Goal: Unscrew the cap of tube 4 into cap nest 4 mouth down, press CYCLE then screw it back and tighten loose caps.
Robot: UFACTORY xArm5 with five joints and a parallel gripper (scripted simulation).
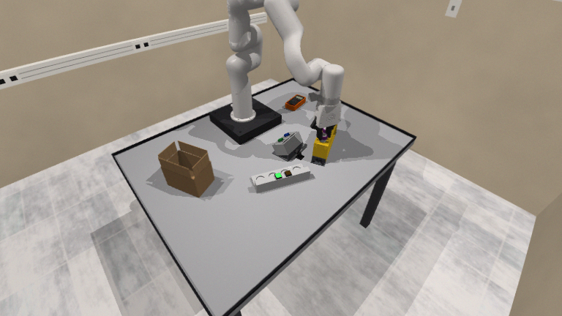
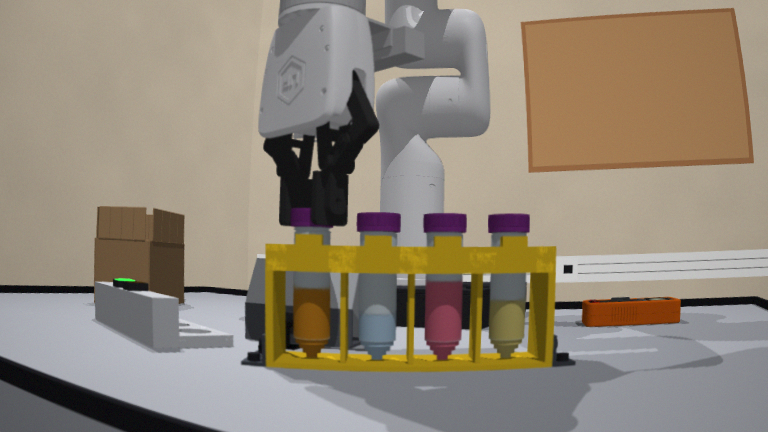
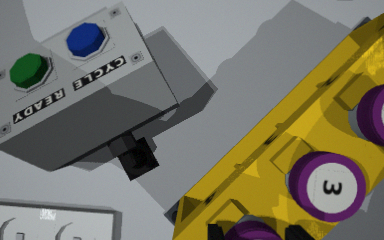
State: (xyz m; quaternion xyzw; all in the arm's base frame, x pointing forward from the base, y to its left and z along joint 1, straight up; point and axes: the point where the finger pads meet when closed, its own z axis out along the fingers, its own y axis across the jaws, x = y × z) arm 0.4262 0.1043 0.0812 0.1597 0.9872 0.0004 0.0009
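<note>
The yellow rack holds tubes with purple caps. My gripper points straight down over the leftmost tube in the exterior view and is shut on the cap of tube 4, which sits on its tube. In the wrist view this cap shows at the bottom edge between the black fingers, beside cap 3. The other caps sit on their tubes. The white cap tray shows a lit green lamp. The key housing carries the blue CYCLE key and the green READY key.
An open cardboard box stands at the table's left. An orange meter lies near the arm's black base. The key housing stands close beside the rack, with the cap tray in front of both.
</note>
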